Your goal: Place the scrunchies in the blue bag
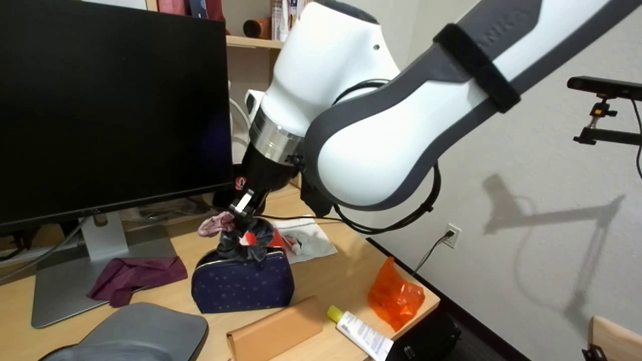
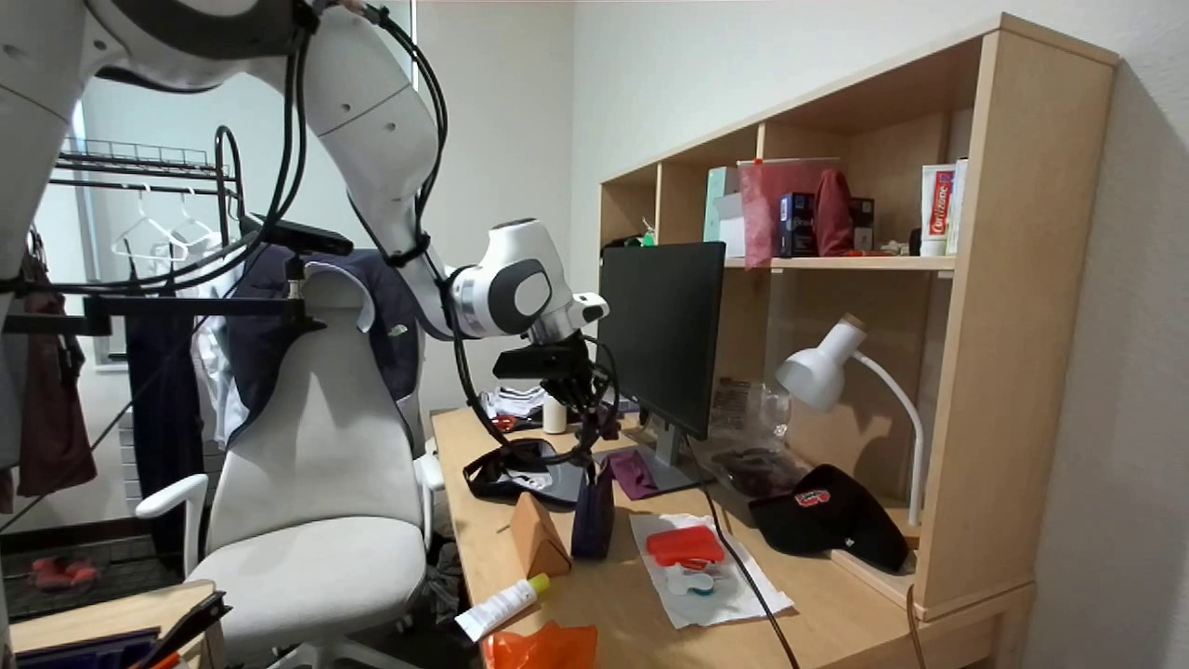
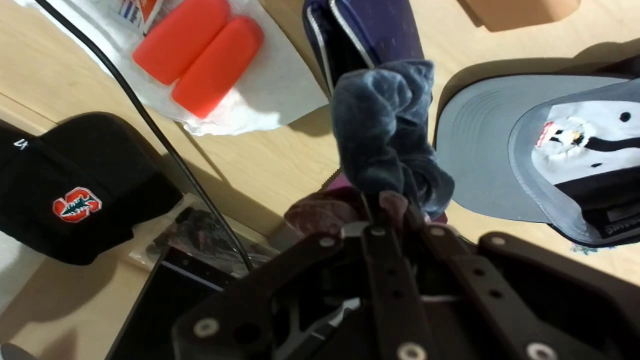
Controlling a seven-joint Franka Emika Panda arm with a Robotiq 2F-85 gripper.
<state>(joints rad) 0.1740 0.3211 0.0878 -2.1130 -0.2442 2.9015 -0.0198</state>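
Note:
The dark blue dotted bag [image 1: 243,286] stands upright on the desk with its zip open at the top. It also shows in an exterior view [image 2: 593,520] and in the wrist view [image 3: 385,30]. My gripper [image 3: 392,210] is above the bag, pointing down, and is shut on two scrunchies. The dark grey velvet scrunchie [image 3: 367,125] hangs down at the bag's opening; it also shows in an exterior view [image 1: 262,233]. The pink scrunchie [image 1: 215,224] sticks out to the side of the fingers, and partly shows in the wrist view [image 3: 320,215]. The bag's inside is mostly hidden.
A tan case [image 1: 276,331] lies close in front of the bag. A tube [image 1: 365,336], an orange bag [image 1: 396,293], a grey cap [image 1: 145,328] and a purple cloth [image 1: 135,276] lie around. The monitor [image 1: 115,115] stands close to the arm. A black cable [image 2: 743,567] crosses the desk.

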